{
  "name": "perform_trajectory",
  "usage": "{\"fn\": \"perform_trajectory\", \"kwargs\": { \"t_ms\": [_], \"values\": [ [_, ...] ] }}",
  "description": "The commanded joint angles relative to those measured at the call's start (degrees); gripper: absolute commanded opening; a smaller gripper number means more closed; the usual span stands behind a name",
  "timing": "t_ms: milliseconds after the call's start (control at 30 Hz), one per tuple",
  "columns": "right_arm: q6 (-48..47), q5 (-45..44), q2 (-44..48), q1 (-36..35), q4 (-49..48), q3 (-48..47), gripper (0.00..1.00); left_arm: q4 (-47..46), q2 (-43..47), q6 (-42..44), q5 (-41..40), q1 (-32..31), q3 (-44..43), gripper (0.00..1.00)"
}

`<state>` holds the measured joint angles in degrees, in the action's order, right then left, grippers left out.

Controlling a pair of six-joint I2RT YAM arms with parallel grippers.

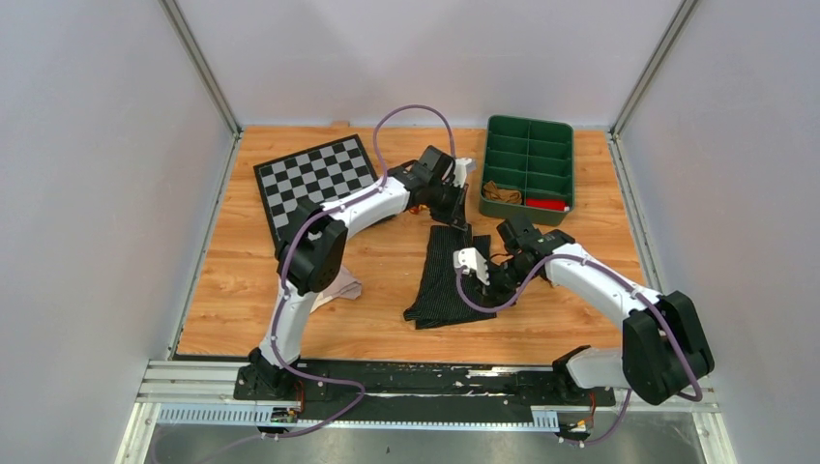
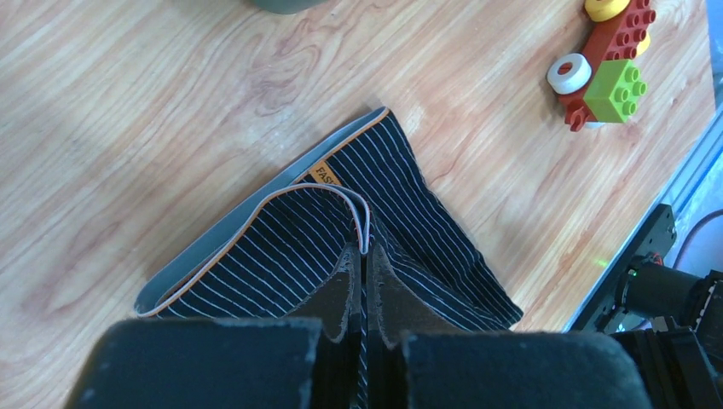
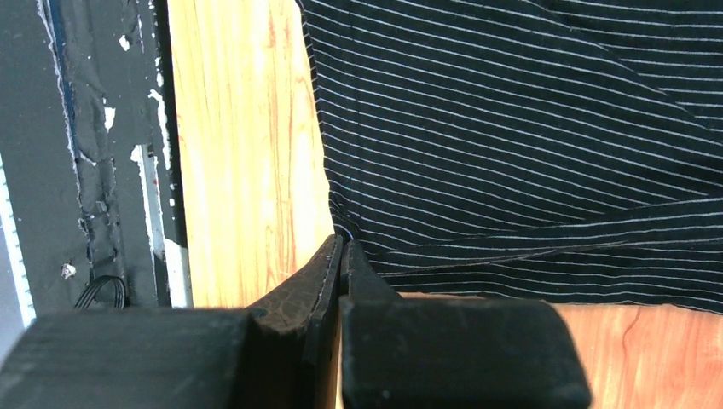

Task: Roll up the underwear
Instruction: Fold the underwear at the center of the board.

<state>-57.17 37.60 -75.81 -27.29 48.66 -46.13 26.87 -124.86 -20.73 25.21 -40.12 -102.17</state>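
The black striped underwear (image 1: 440, 280) lies in the middle of the bench (image 1: 377, 324), with the left claw (image 2: 362, 249) pinched tight on its folded waistband at the far end and the right claw (image 3: 343, 247) pinched tight on its near edge.

Inspection of markings: one legible item. In the left wrist view, a small orange tag (image 2: 323, 175) sits on the grey, orange-piped waistband (image 2: 207, 253) of the black striped underwear (image 2: 426, 230). It carries dark capital letters reading "FAS". The rest of the word cannot be read, because a folded-over part of the same garment covers it. In the top view the tag is too small to make out. No other text, number or sign can be read in any view.
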Motion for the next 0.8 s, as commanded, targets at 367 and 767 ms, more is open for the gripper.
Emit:
{"fn": "perform_trajectory", "kwargs": {
  "t_ms": [367,767],
  "values": [
    [-6.71,-1.99,2.79,0.74,6.36,1.31,0.00,-3.08,-4.46,0.78,0.38,-3.04,-4.98,0.00],
    [-3.95,0.26,0.94,1.47,6.23,-1.56,0.00,-0.90,-4.20,3.43,0.46,-1.92,-5.67,0.00]
  ]
}}
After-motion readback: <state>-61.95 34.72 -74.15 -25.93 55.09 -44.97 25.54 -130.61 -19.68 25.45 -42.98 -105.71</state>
